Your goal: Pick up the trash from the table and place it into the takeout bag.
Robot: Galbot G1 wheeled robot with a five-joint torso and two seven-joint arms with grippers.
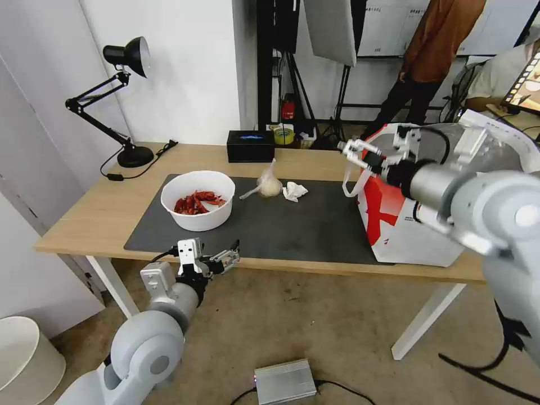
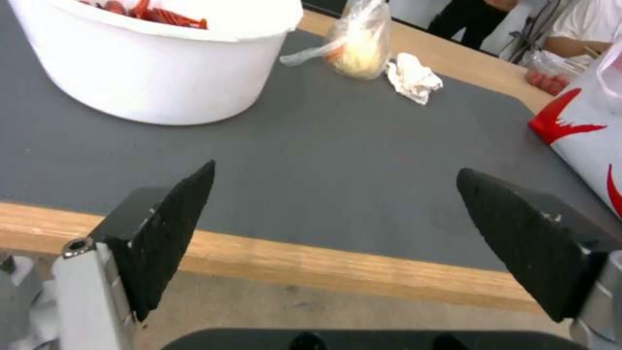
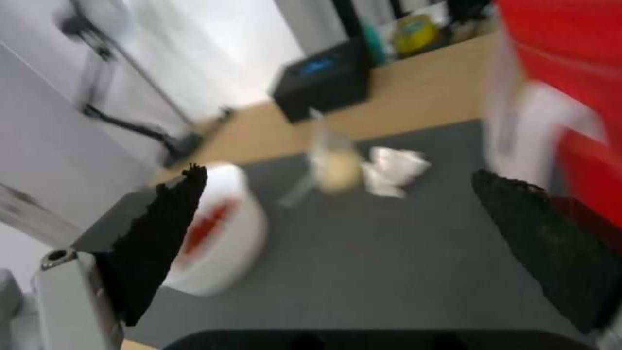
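On the table (image 1: 84, 225), a white bowl of red crayfish shells (image 1: 197, 200) (image 2: 162, 73) (image 3: 220, 233) sits at the left of the dark mat (image 1: 292, 225). A knotted clear bag (image 1: 269, 183) (image 2: 359, 46) (image 3: 334, 165) and a crumpled tissue (image 1: 294, 191) (image 2: 415, 78) (image 3: 395, 167) lie at the mat's far middle. The white and red takeout bag (image 1: 405, 225) (image 2: 583, 131) (image 3: 563, 97) stands at the right end. My left gripper (image 1: 229, 257) (image 2: 336, 169) is open and empty at the table's front edge. High beside the bag's left rim, my right gripper (image 1: 355, 154) (image 3: 337, 172) hangs open and empty.
A black rectangular box (image 1: 250, 146) (image 3: 324, 80) and a black desk lamp (image 1: 121, 101) stand along the table's far side. On the floor are a silver box (image 1: 284, 381) and a white bin (image 1: 25, 360). People stand behind the table.
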